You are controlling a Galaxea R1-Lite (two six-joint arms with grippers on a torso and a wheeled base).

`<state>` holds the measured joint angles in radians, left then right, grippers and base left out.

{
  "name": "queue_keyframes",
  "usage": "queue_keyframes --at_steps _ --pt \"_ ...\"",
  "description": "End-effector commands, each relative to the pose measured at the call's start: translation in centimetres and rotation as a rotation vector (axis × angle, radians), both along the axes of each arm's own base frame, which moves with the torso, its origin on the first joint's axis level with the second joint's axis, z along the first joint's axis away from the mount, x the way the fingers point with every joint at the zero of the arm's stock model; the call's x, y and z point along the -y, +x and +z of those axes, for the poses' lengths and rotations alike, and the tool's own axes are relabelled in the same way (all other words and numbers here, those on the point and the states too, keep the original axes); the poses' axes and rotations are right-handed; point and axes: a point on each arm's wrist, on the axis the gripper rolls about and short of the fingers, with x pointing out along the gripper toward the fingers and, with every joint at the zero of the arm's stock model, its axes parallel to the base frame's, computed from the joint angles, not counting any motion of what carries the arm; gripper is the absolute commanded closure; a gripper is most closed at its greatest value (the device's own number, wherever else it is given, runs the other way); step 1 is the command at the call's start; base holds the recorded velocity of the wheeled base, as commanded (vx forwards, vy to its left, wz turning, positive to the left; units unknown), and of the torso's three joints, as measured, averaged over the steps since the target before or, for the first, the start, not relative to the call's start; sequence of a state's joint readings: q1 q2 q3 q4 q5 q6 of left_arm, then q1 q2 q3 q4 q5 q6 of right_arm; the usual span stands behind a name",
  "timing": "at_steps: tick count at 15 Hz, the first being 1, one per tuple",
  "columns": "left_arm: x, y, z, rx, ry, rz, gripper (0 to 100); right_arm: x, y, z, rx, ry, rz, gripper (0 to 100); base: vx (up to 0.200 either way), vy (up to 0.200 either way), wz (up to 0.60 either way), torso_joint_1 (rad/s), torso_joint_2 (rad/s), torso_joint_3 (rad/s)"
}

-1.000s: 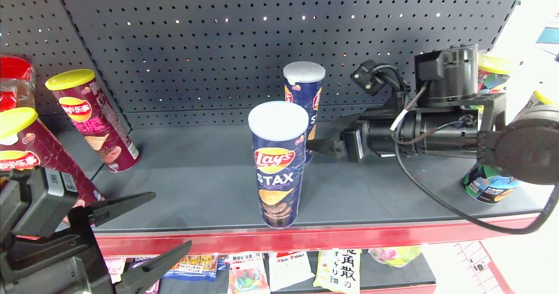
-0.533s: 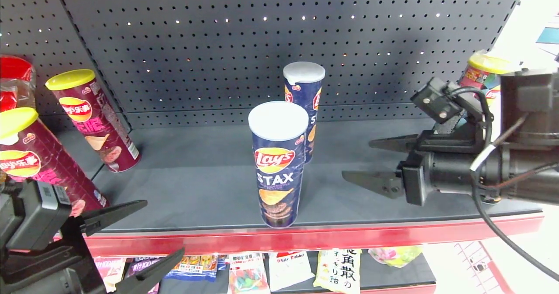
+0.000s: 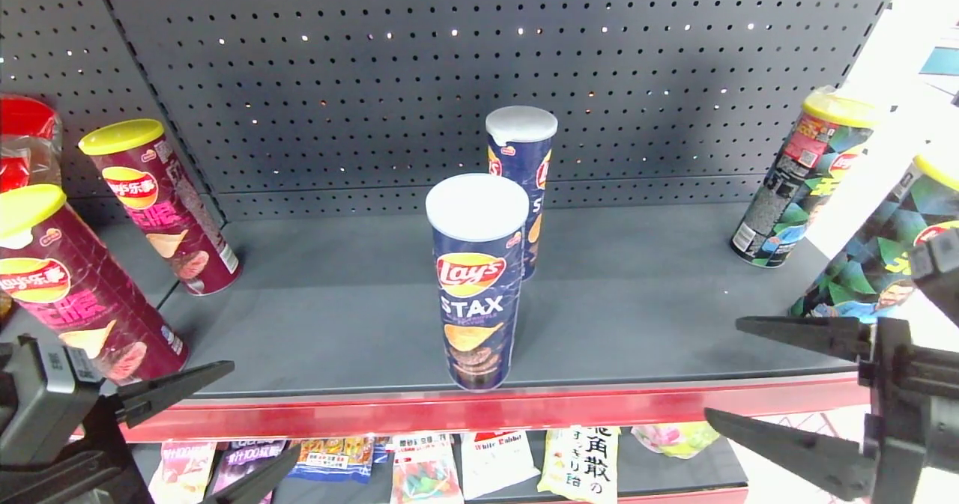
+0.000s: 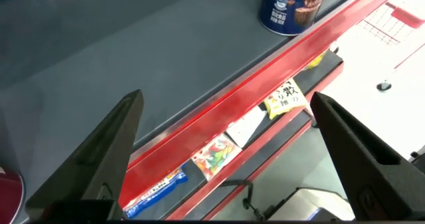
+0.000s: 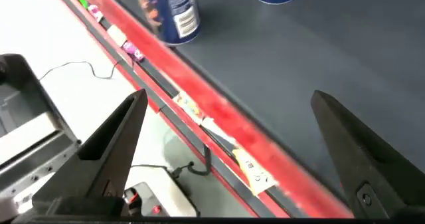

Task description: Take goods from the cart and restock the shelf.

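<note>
Right wrist view: cable (image 5: 80,63) below shelf (image 5: 319,58)

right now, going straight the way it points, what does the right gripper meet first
Probably the front blue can, standing by the shelf's red edge. The right gripper points that way, but depth is unclear; it could pass in front.

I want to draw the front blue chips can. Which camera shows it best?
The head view: the front tall blue chips can with the white lid stands whole there, lid to base. Both wrist views catch just its bottom end.
</note>
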<state>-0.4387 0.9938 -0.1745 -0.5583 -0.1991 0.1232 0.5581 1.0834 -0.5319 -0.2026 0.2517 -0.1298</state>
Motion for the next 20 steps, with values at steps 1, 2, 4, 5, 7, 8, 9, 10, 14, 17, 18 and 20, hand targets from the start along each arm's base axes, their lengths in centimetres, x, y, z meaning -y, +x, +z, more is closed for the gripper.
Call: queue_keyframes --at_steps 1,2,4,5,7,8,9,10,14,17,18,20 --pt "0.0 0.0 0.0 0.0 -0.001 0.0 0 2.3 -3.5 -0.7 0.07 0.035 -0.028 0 0.0 0.0 0.0 0.0 0.0 0.0" --pt "0.0 0.0 0.0 0.0 -0.001 0.0 0 3.3 -4.8 -1.5 0.095 0.04 -0.067 0 0.0 0.0 0.0 0.0 0.0 0.0" --pt "0.1 0.3 0.3 0.002 -0.001 0.001 0 4.9 -6.4 -2.5 0.119 0.055 -0.206 0 0.0 0.0 0.0 0.0 0.0 0.0" --pt "0.2 0.5 0.4 0.002 0.0 0.003 0 5.4 -6.9 -2.6 0.11 0.069 -0.253 0 0.0 0.0 0.0 0.0 0.0 0.0" --pt "0.5 1.1 0.9 0.011 0.0 0.008 0 6.9 -8.6 -3.1 0.045 0.089 -0.468 0 0.0 0.0 0.0 0.0 0.0 0.0" --pt "0.5 1.3 1.1 0.022 0.012 0.032 0 7.4 -9.3 -3.2 0.033 0.098 -0.573 0 0.0 0.0 0.0 0.0 0.0 0.0" --pt "0.5 1.5 1.3 0.038 0.035 0.086 0 7.8 -9.9 -3.7 0.024 0.094 -0.685 0 0.0 0.0 0.0 0.0 0.0 0.0" --pt "0.4 1.6 1.3 0.05 0.056 0.13 0 8.0 -10.6 -4.3 0.017 0.079 -0.784 0 0.0 0.0 0.0 0.0 0.0 0.0" --pt "0.4 1.8 1.3 0.056 0.072 0.14 0 8.1 -13.7 -7.7 0.046 0.084 -0.894 0 0.0 0.0 0.0 0.0 0.0 0.0" --pt "0.1 1.6 1.1 0.076 0.121 0.189 0 8.1 -15.0 -10.7 0.135 0.063 -0.848 0 0.0 0.0 0.0 0.0 0.0 0.0" --pt "0.1 1.6 1.2 0.09 0.131 0.182 0 8.1 -15.2 -11.1 0.155 0.056 -0.816 0 0.0 0.0 0.0 0.0 0.0 0.0" --pt "0.1 1.5 1.3 0.098 0.124 0.174 0 8.1 -15.2 -11.1 0.171 0.035 -0.801 0 0.0 0.0 0.0 0.0 0.0 0.0"
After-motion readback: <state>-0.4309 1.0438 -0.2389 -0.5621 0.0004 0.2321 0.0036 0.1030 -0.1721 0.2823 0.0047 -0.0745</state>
